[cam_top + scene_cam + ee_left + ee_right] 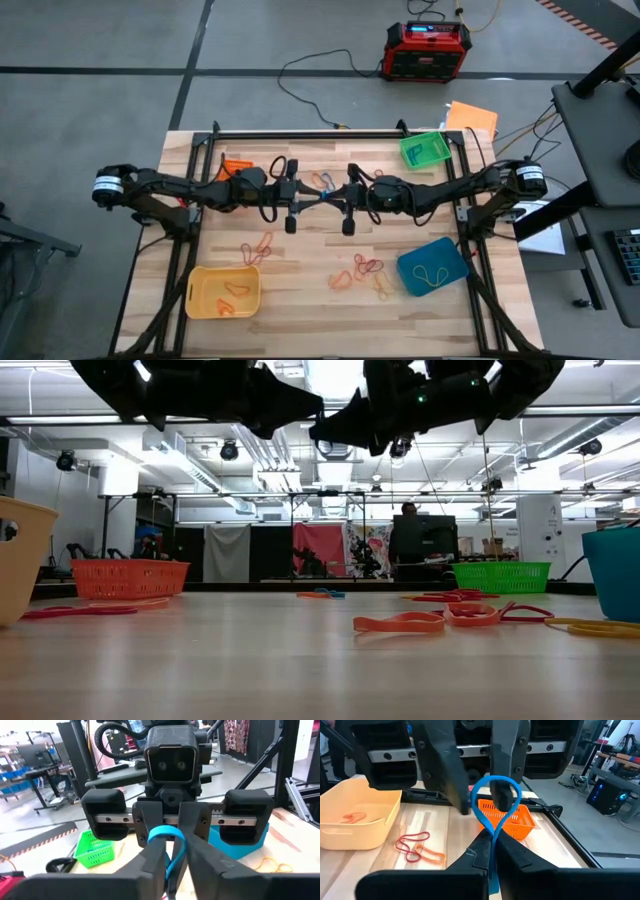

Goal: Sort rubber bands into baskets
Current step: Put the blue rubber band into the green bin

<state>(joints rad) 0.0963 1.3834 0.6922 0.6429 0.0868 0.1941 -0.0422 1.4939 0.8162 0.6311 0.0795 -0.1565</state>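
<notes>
**Blue Band Held Between Both Grippers Above Mid-Surface**

Both arms reach inward and meet nose to nose over the middle of the wooden surface (310, 300), raised well clear of it.

The right gripper (492, 857) has its fingers pressed together on the lower end of a blue rubber band (495, 805). The band stands up from these fingers as an open loop. The left gripper (172, 857) faces it; its fingers stand slightly apart, with the same band's loop lying between them. Whether the left fingers actually press on the band cannot be told.

Basket positions, high view:
- Yellow basket (196, 296): near-left corner, containing orange bands.
- Blue basket (408, 268): near-right, containing a yellow band.
- Green basket (411, 151): far-right corner.
- Orange basket (236, 164): far-left, partly hidden by the left arm.

Loose bands (368, 267), red, orange and yellow, lie on the surface left of the blue basket. Another cluster (258, 245) lies just above the yellow basket. More lie under the grippers.

A red-black box (425, 50) sits on the floor beyond the surface.
</notes>
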